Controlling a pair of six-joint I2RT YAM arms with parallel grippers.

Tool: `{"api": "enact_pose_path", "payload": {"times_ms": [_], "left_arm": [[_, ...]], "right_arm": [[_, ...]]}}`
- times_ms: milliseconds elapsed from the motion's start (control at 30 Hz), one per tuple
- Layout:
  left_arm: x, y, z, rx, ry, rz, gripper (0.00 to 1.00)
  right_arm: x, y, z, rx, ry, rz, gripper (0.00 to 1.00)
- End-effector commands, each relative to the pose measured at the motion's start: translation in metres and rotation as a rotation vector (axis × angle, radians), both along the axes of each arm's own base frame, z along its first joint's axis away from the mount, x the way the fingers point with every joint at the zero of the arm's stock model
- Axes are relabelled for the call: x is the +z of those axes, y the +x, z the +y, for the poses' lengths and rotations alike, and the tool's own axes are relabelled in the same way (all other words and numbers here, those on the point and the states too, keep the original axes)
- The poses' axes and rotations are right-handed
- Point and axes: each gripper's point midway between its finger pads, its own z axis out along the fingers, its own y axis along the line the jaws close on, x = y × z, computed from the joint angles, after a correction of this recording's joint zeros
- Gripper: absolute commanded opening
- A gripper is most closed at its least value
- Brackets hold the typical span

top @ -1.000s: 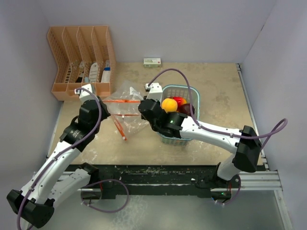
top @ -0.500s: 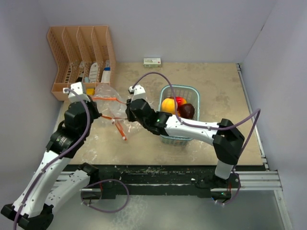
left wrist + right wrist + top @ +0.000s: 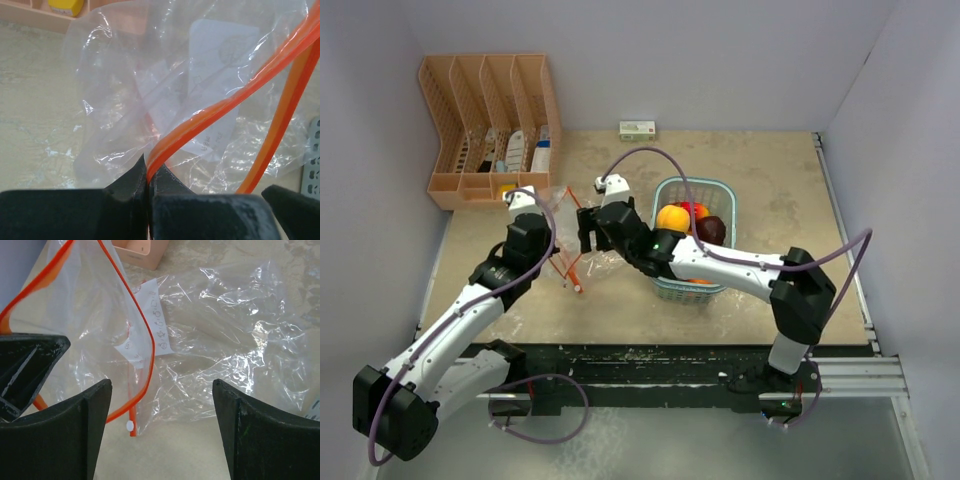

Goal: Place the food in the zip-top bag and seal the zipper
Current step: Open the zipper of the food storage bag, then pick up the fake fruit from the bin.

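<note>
While food (image 3: 674,218) sits in teal basket (image 3: 716,183), left claw (image 3: 148,175) pinching bag (image 3: 120,70) zipper (image 3: 215,112).

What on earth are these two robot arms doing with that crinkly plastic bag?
They are getting a clear bag ready to be filled with toy fruit. The left gripper is pinched shut on the bag's orange zipper strip, holding one side of the mouth. The right gripper hangs open just over the bag, holding nothing. The fruit sits in the teal basket beside it; none is in the bag yet, and the zipper is unsealed.
</note>
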Motion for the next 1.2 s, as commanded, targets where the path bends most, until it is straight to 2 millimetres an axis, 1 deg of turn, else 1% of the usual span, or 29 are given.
{"api": "enact_pose_path", "payload": {"times_ms": [0, 67, 100, 133, 200, 233, 300, 400, 433, 500, 600, 800, 1000, 1100, 1167], "left_arm": [[0.028, 0.016, -0.008, 0.006, -0.077, -0.118, 0.00], [0.029, 0.016, -0.009, -0.002, -0.078, -0.120, 0.00], [0.028, 0.016, -0.010, -0.008, -0.081, -0.120, 0.00], [0.029, 0.017, -0.011, -0.012, -0.083, -0.122, 0.00], [0.029, 0.017, -0.012, -0.017, -0.084, -0.123, 0.00], [0.028, 0.017, -0.012, -0.021, -0.084, -0.123, 0.00], [0.029, 0.017, -0.013, -0.026, -0.084, -0.123, 0.00], [0.030, 0.017, -0.014, -0.034, -0.085, -0.128, 0.00], [0.031, 0.018, -0.015, -0.038, -0.087, -0.130, 0.00], [0.031, 0.018, -0.016, -0.043, -0.087, -0.132, 0.00], [0.031, 0.018, -0.017, -0.048, -0.086, -0.131, 0.00], [0.032, 0.018, -0.017, -0.051, -0.084, -0.134, 0.00], [0.032, 0.018, -0.018, -0.058, -0.085, -0.133, 0.00], [0.033, 0.018, -0.018, -0.060, -0.086, -0.134, 0.00], [0.033, 0.018, -0.018, -0.061, -0.087, -0.133, 0.00]], "right_arm": [[0.047, -0.004, -0.021, -0.032, 0.040, -0.059, 0.84], [0.057, -0.006, -0.034, -0.062, 0.040, -0.068, 0.86], [0.061, -0.007, -0.043, -0.089, 0.036, -0.069, 0.90], [0.064, -0.006, -0.055, -0.126, 0.026, -0.069, 0.93], [0.064, -0.003, -0.084, -0.209, -0.006, -0.050, 0.98], [0.060, 0.000, -0.103, -0.265, -0.024, -0.028, 1.00], [0.052, 0.009, -0.136, -0.337, -0.045, 0.018, 1.00], [0.031, 0.022, -0.182, -0.420, -0.078, 0.082, 1.00], [0.026, 0.023, -0.192, -0.438, -0.093, 0.091, 1.00], [0.019, 0.024, -0.205, -0.463, -0.110, 0.101, 1.00], [0.014, 0.027, -0.210, -0.464, -0.123, 0.101, 0.99], [0.009, 0.034, -0.200, -0.404, -0.108, 0.103, 0.99], [-0.024, 0.035, -0.202, -0.397, -0.123, 0.177, 1.00], [-0.034, 0.037, -0.201, -0.386, -0.115, 0.176, 1.00], [-0.035, 0.041, -0.197, -0.372, -0.092, 0.158, 0.98]]}}
